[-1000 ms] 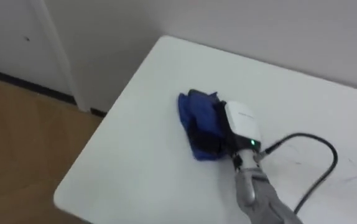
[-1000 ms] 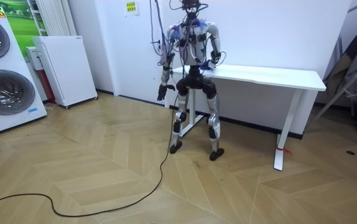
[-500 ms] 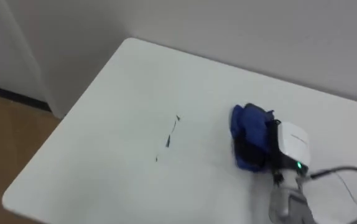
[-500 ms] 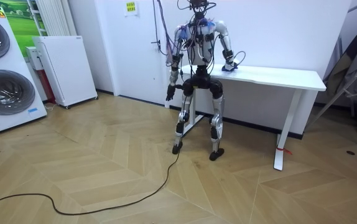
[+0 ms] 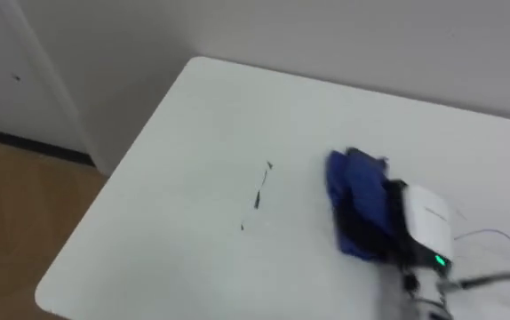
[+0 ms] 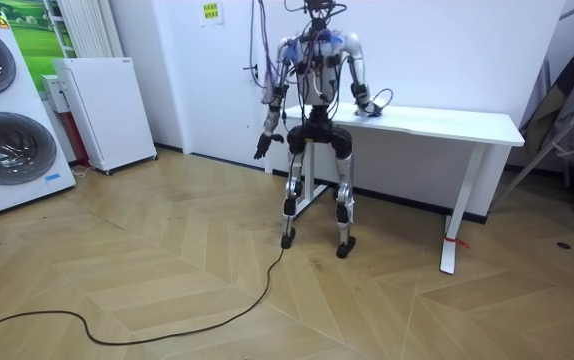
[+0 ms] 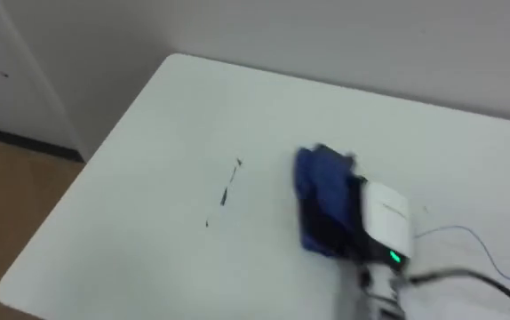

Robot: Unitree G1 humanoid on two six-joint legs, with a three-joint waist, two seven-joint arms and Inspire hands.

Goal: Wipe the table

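Note:
A crumpled blue cloth [image 5: 354, 200] lies on the white table [image 5: 193, 142], right of its middle. My right hand [image 5: 419, 227] rests on the cloth's right side, its dark fingers laid flat over the fabric and pressing it down. Short dark pen marks [image 5: 259, 196] show on the bare tabletop just left of the cloth. In the room view I stand at the table's left end, right hand [image 6: 365, 104] on the tabletop. My left hand [image 6: 261, 148] hangs by my side, away from the table.
The table's left edge [image 5: 104, 222] drops to wooden floor [image 5: 15, 213], and a white wall [image 5: 326, 36] runs behind. A thin blue line [image 7: 477, 240] crosses the tabletop on the right. Washing machines [image 6: 7, 110] and a white cabinet [image 6: 102, 110] stand at the room view's left.
My right hand swept the cloth to the right, uncovering the dark marks it lay over a second ago. The head camera shifted, and my left arm swung a little.

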